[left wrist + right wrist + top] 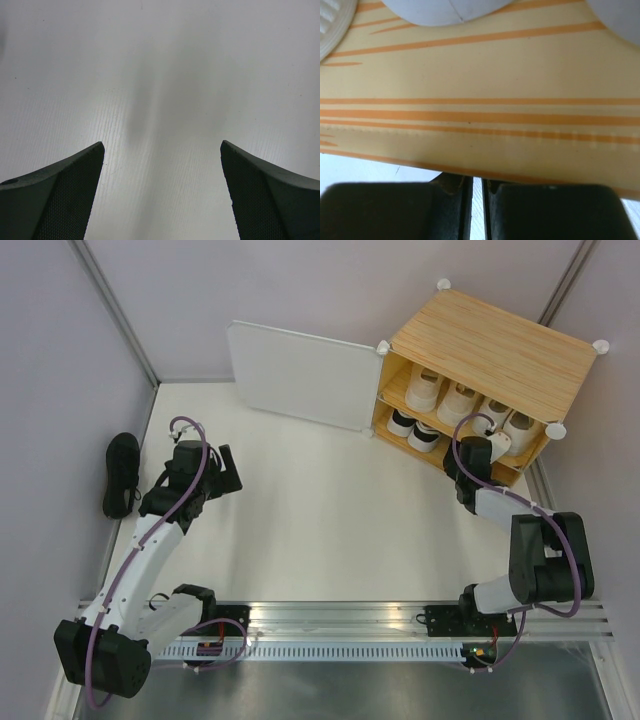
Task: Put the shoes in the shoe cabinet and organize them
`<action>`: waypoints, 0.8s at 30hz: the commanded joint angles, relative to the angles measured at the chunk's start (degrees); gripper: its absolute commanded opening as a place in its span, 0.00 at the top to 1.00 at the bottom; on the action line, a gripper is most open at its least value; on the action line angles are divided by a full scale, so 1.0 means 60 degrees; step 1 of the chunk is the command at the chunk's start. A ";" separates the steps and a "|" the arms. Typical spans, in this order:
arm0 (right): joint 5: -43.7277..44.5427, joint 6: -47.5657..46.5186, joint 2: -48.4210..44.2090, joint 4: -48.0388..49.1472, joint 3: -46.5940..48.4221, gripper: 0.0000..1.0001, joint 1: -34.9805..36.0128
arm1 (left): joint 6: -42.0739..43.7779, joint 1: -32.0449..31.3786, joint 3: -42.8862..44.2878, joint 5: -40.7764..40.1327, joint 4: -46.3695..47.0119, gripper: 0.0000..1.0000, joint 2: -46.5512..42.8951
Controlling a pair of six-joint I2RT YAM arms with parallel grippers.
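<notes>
Far right: shoe cabinet (495, 345), door (300, 375) swung open, white shoes (422, 390) lined up on both shelves. Far left on the surface (330, 510): one black shoe (122, 472), not yet inside. Left end effector (225, 470) released, spread wide over bare surface, near that shoe. Right end effector (476, 182) clenched on nothing at the lower shelf edge. Risks: knocking shelved shoes askew on withdrawal; shoving the black shoe away through an off-centre approach.
</notes>
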 commanded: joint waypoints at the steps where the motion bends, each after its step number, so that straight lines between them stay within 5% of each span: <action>1: 0.0163 0.0058 0.0507 0.0759 0.0261 0.88 -0.0099 | 0.0169 0.0020 0.0035 -0.0059 0.0143 0.00 -0.0055; 18: 0.0399 -0.0294 0.0493 0.2560 0.0013 0.91 -0.0114 | 0.0184 0.0020 0.0049 -0.0220 0.0128 0.00 0.0047; 24: -0.0187 -0.0221 0.0084 0.1786 -0.0089 0.75 -0.0100 | 0.0184 0.0020 0.0035 -0.0293 0.0128 0.00 0.0033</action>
